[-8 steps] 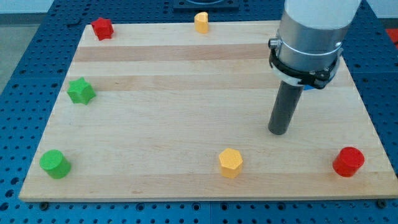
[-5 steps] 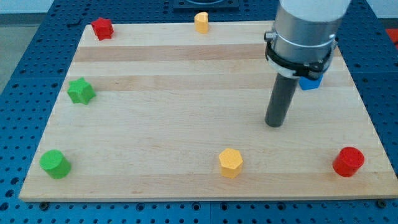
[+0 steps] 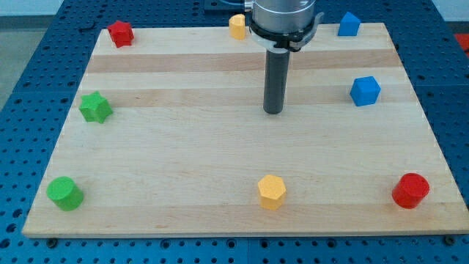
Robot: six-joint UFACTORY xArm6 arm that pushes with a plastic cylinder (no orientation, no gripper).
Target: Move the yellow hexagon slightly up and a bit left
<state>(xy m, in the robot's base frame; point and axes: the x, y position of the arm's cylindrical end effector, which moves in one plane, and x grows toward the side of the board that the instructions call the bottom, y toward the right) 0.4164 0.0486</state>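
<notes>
One smooth yellow hexagon (image 3: 271, 191) sits well below my bare, empty-looking tip (image 3: 272, 111) on pale wood (image 3: 183, 147).

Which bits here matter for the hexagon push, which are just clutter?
In play:
yellow hexagon, near the view's bottom
my tip, well above it, not touching

Clutter:
yellow block
red star
green star
green cylinder
red cylinder
blue cube
blue block

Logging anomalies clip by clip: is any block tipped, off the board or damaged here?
Nothing stands out. All eight blocks sit flat on the wooden board, none overhanging an edge. The yellow hexagon rests near the view's bottom edge, with my tip well above it, touching no block.
</notes>
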